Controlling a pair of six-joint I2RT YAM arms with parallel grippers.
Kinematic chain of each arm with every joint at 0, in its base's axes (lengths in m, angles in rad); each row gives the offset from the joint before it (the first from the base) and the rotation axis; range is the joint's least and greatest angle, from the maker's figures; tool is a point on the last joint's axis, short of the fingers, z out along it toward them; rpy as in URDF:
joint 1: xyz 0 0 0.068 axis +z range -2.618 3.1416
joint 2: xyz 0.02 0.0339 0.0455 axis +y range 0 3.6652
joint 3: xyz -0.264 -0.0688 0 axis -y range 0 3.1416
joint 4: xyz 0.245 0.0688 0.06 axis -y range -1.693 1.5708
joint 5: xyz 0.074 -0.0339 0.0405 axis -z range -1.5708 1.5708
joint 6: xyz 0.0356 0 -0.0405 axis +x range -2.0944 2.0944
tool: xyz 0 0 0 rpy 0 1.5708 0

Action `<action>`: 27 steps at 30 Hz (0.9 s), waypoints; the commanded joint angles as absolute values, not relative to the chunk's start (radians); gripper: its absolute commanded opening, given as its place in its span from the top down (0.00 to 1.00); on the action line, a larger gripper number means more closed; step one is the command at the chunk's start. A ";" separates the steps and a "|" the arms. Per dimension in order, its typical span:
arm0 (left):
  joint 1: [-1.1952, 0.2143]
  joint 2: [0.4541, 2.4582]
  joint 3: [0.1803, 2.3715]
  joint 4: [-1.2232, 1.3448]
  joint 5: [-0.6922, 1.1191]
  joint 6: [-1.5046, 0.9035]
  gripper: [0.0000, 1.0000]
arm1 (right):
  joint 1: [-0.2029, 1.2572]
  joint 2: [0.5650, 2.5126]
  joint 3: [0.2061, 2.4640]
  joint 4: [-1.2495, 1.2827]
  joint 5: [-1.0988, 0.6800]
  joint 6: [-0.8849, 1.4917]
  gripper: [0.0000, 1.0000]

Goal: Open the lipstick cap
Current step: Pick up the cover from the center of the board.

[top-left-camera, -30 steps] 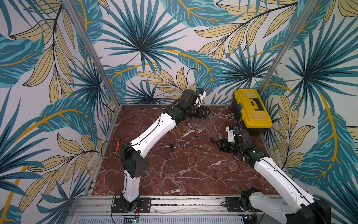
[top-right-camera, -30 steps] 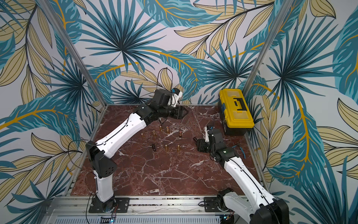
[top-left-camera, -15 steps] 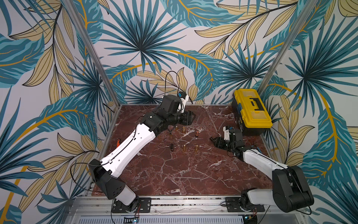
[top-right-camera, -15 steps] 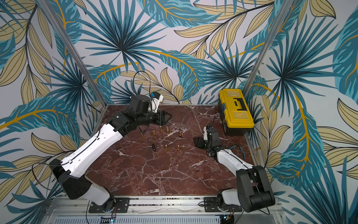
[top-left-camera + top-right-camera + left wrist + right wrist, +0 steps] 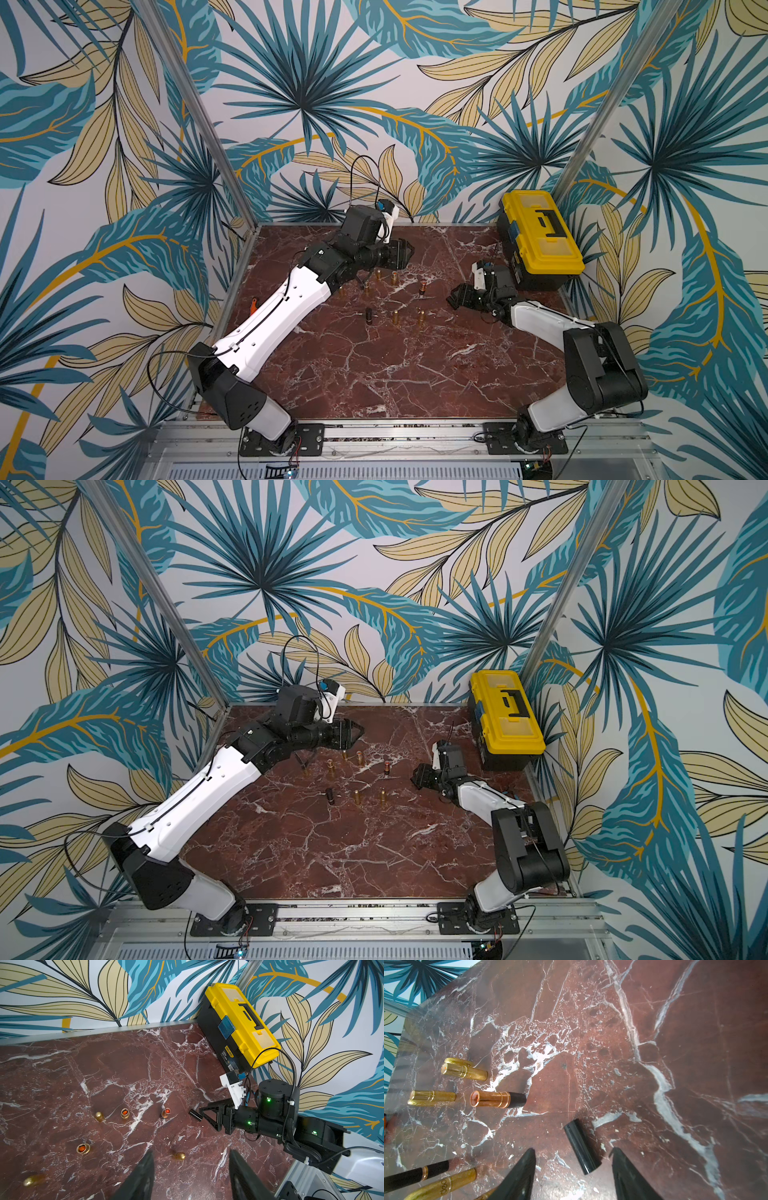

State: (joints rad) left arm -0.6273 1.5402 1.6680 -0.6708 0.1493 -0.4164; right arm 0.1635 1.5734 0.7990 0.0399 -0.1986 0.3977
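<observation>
One yellow toolbox (image 5: 540,249) shut; black cap (image 5: 581,1146) lies apart from uncapped lipstick (image 5: 498,1099).

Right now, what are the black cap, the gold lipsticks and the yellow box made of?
The black cap is likely glossy plastic: pale light streaks run along its smooth side. The gold lipsticks look like shiny metal or metal-coated plastic; they gleam like mirrors, but I can't tell which. The yellow box looks like moulded plastic with a duller sheen and a black base.

Bright, even light; soft shadows
</observation>
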 commanded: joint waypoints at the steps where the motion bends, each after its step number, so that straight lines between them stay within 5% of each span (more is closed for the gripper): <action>1: -0.618 1.542 1.651 -0.666 0.142 -0.414 0.41 | 0.161 1.589 0.805 -0.006 -0.218 0.444 0.40; 27: -0.586 1.554 1.628 -0.666 0.150 -0.420 0.41 | 0.194 1.773 1.048 -0.335 -0.132 0.314 0.44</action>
